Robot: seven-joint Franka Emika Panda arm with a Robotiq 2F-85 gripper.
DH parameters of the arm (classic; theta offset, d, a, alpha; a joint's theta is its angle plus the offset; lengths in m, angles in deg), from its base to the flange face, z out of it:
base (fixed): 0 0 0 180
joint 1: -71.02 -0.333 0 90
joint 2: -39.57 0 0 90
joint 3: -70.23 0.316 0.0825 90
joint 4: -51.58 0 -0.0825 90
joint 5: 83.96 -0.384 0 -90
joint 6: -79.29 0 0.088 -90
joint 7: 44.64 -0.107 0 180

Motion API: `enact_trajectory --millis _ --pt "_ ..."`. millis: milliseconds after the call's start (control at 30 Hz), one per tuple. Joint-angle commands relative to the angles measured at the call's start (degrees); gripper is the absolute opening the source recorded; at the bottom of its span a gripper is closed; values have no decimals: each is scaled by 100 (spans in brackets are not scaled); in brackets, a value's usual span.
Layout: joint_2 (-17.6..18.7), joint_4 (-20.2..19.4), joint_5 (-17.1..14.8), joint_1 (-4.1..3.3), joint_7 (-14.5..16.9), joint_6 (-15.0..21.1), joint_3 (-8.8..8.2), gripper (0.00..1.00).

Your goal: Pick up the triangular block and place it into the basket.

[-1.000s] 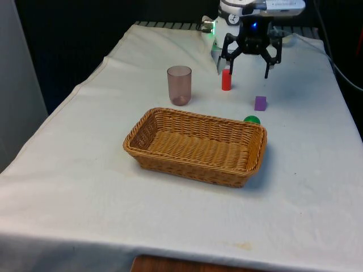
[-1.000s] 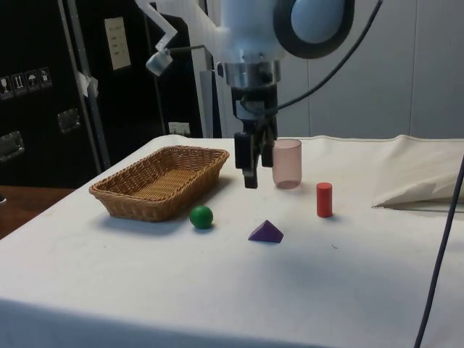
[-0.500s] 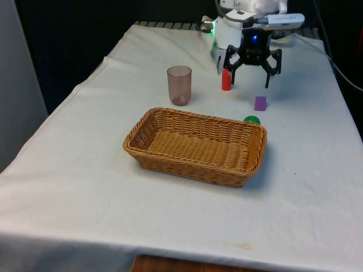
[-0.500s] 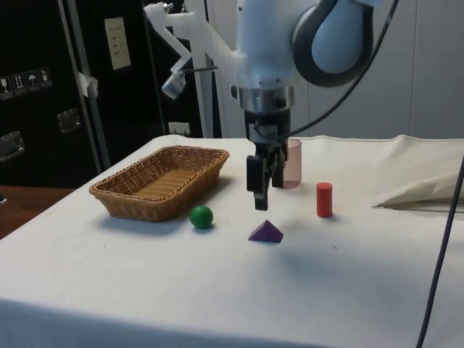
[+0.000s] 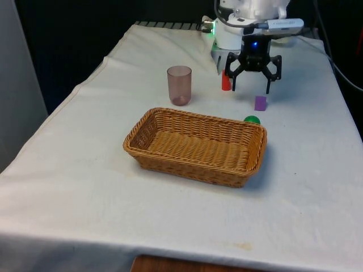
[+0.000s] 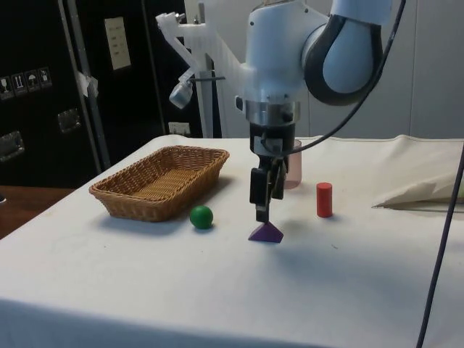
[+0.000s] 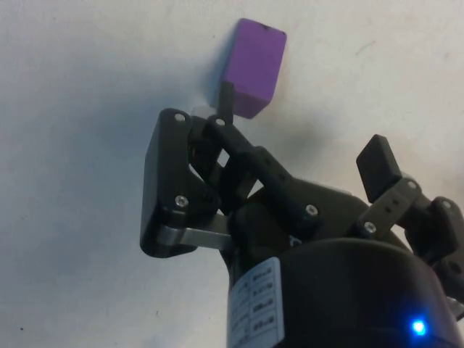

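while the tool [image 5: 252, 85] hangs wide open and empty, bare cloth surrounds the purple triangular block [image 6: 266, 232].

We see the purple triangular block [image 6: 266, 232] lying flat on the white worktop [image 5: 85, 170], apex up, beside the green ball; the wicker basket [image 5: 195, 145] is oblong, tan, and sits upright nearby, apart from the block.

No legible text; gripper label [image 7: 255, 308] print unreadable.
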Motion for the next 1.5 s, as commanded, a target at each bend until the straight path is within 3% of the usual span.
enact_trajectory --millis 0,67,100,133,400,633,700,733,933,967,1000,1267,1300,1367,1467 --pt "23 -23 -132 29 80 109 120 100" --pt "69 -11 -109 29 80 143 132 100" --pt "52 6 0 -6 17 57 34 100" --pt "80 -6 -97 23 74 143 132 100" --pt "86 34 6 -11 6 69 132 100" --pt "126 74 -11 -57 -138 80 264 100" --pt "92 52 6 -29 -109 69 269 100" --pt "143 86 0 -57 -178 80 292 100" --pt "315 183 40 -63 -229 92 275 100" --pt "281 160 6 -34 -178 69 327 100" --pt "344 212 34 -63 -229 86 275 100" --pt "361 235 11 -63 -252 69 292 100" --pt "367 241 6 -34 -201 69 315 100" --pt "367 246 11 -63 -269 63 298 100" --pt "367 246 17 -63 -286 63 298 91"
